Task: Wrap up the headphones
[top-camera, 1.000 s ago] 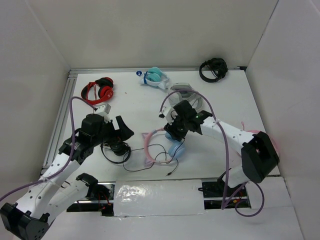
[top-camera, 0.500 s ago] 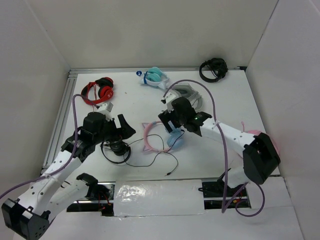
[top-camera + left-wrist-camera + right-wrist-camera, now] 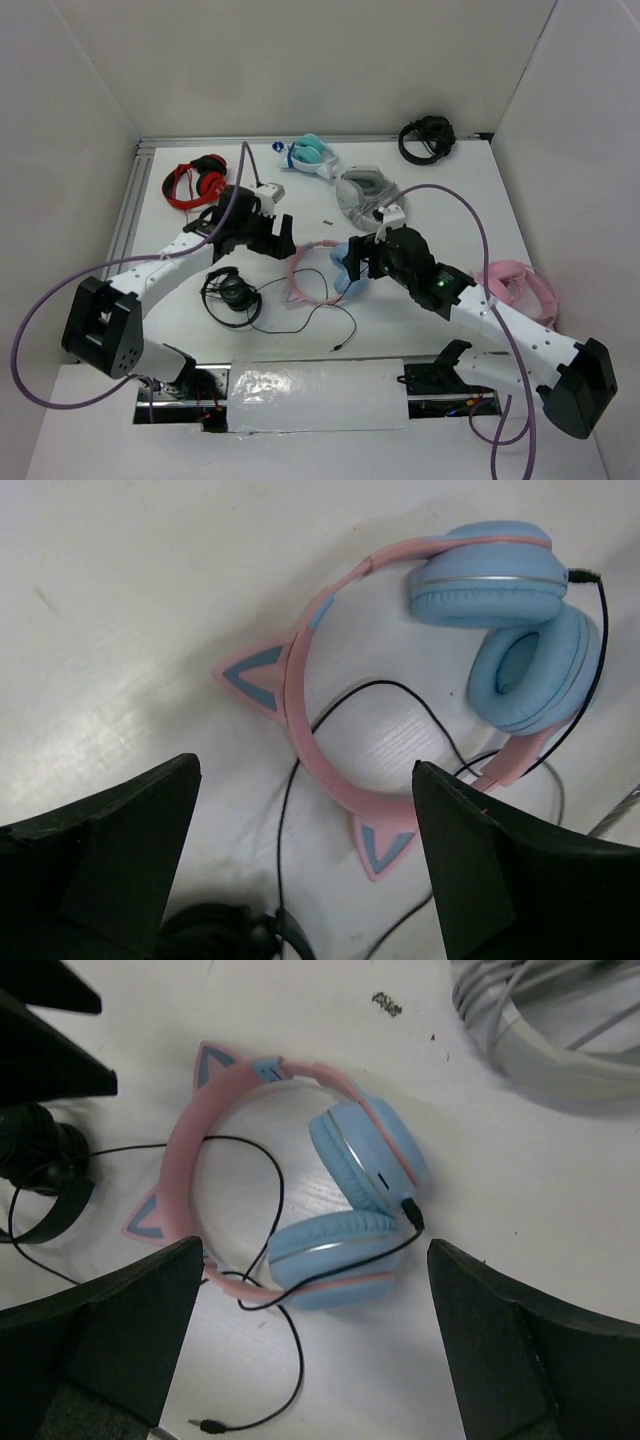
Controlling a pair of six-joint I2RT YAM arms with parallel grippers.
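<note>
The right gripper [image 3: 357,262] has come off the cat-eared headphones with a pink band and light blue cups [image 3: 365,1155] and now hangs above them, fingers spread. The left gripper [image 3: 280,238] has swung off the small black headphones [image 3: 232,295] — now uncovered — to beside the pink band. The right arm's shift has bared the all-pink headphones [image 3: 515,285].

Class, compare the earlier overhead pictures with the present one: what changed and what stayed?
The left gripper swung from the near-left to the pink cat-eared headphones with blue cups, which slid slightly up the overhead view. The right arm's elbow swung nearer; the right gripper hovers, jaws open. The red headphones stayed.
</note>
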